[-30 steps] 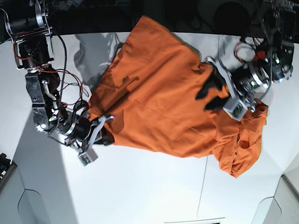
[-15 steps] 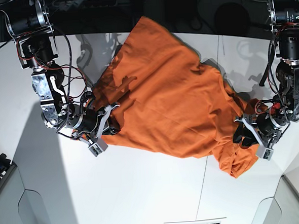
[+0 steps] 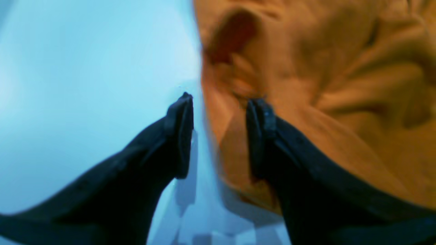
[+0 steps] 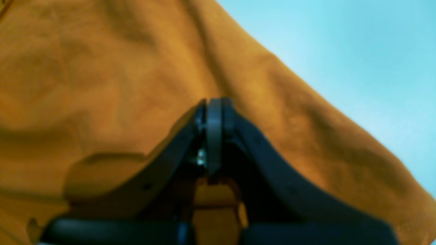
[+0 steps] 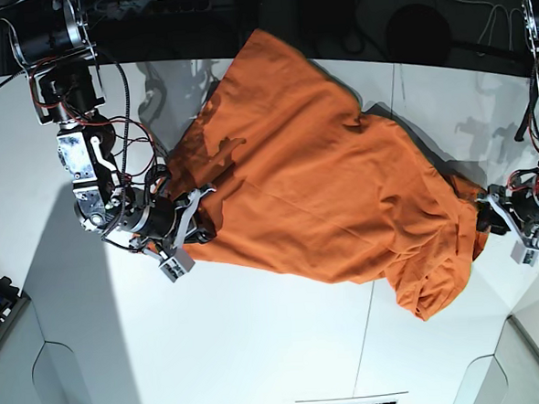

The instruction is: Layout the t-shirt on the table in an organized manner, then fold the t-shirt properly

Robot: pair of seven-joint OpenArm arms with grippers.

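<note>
On the table point(image 5: 260, 349) — rumpled t-shirt point(image 5: 314, 181), unfolded.

The t-shirt point(image 5: 313, 172) is seen as plain burnt orange, no print, darker in its folds and shadows. The table point(image 5: 260, 349) is rendered white with a thin dark seam line in the base view, tinted pale blue in both wrist views. Gripper fingers point(image 3: 180, 136) are shown black; arm housings are black with silver metal.

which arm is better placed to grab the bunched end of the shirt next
Left. Its open end effector sits right beside the bunched end of the t-shirt; the right end effector is shut at the opposite edge.
</note>
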